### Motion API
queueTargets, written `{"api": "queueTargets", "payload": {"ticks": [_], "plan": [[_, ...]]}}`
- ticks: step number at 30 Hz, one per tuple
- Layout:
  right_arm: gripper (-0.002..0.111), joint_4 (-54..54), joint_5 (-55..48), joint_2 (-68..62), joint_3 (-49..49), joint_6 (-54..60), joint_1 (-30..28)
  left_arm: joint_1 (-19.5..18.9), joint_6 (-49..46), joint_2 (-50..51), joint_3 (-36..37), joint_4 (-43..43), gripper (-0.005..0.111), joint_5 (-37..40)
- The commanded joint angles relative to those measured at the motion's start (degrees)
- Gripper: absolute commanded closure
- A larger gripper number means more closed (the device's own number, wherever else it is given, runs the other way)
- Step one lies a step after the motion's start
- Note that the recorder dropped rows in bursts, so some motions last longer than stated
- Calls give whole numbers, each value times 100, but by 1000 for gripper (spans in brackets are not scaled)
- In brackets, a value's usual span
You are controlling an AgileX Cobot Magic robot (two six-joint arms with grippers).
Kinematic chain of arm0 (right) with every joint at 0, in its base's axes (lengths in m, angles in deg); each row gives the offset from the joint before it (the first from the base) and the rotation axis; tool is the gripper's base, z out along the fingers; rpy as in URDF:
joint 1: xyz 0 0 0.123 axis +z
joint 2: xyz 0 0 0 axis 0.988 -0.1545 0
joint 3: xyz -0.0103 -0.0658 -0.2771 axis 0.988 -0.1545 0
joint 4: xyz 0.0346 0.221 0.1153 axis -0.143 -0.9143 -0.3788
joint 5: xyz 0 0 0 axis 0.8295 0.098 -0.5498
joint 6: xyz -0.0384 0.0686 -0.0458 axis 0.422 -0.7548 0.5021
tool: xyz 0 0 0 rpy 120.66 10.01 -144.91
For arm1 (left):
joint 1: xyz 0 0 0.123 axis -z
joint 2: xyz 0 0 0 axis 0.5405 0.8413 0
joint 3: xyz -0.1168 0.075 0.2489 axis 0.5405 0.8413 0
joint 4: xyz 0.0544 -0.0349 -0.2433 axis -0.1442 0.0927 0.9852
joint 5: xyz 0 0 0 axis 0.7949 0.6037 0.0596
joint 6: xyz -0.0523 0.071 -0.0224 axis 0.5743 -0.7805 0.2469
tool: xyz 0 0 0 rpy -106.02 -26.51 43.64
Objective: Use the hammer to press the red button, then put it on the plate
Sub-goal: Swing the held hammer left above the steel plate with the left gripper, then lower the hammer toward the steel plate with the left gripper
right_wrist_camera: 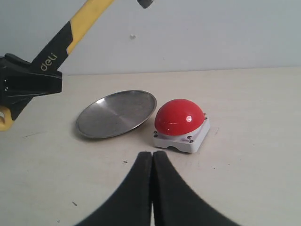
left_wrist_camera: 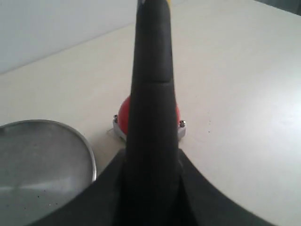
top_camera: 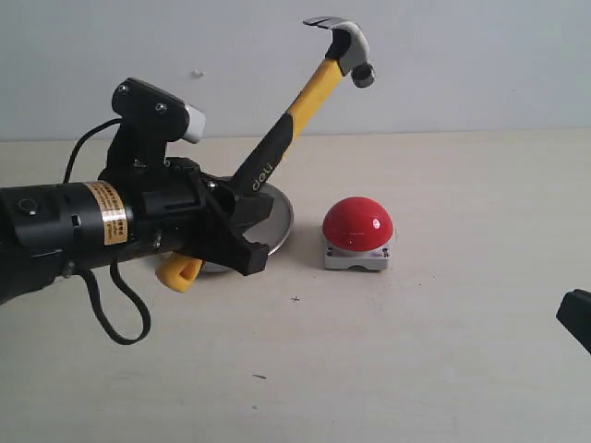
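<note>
My left gripper [top_camera: 231,221] is shut on the black part of the hammer [top_camera: 300,101] handle. The hammer slants up to the right, its dark steel head [top_camera: 346,46] high in the air above the red button [top_camera: 358,224]; its yellow looped end [top_camera: 180,272] sticks out below the gripper. In the left wrist view the handle [left_wrist_camera: 153,94] fills the middle and hides most of the red button [left_wrist_camera: 123,113]. The metal plate [top_camera: 282,217] lies behind the left gripper, left of the button. My right gripper [right_wrist_camera: 152,155] is shut and empty, high over the table in front of the button [right_wrist_camera: 180,117] and plate [right_wrist_camera: 117,113].
A black cable [top_camera: 115,314] hangs in a loop under the left arm. The light table [top_camera: 416,351] stretches to a pale wall at the back. A corner of the right arm [top_camera: 577,318] shows at the right edge of the exterior view.
</note>
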Motion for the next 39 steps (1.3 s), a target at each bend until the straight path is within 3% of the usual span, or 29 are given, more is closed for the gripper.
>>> {"api": "queueTargets", "payload": {"ticks": [1, 6, 10, 20, 26, 33, 39], "plan": [[108, -33, -47, 26, -30, 7, -16, -6, 0, 519, -271, 47, 107, 94], [108, -33, -47, 26, -30, 7, -16, 48, 389, 1460, -626, -248, 107, 1069], [108, -33, -47, 26, -30, 7, -16, 159, 392, 1628, -770, -439, 107, 1662], [108, -33, -47, 26, -30, 7, -16, 103, 392, 86, -781, -222, 107, 1809], [108, -33, -47, 26, -30, 7, -16, -233, 708, -435, -740, -202, 107, 1755], [108, -33, -47, 26, -30, 7, -16, -1113, 1764, -276, -740, -202, 107, 1715], [108, -33, -47, 26, -30, 7, -16, -1341, 1764, -52, -740, -226, 107, 1306]]}}
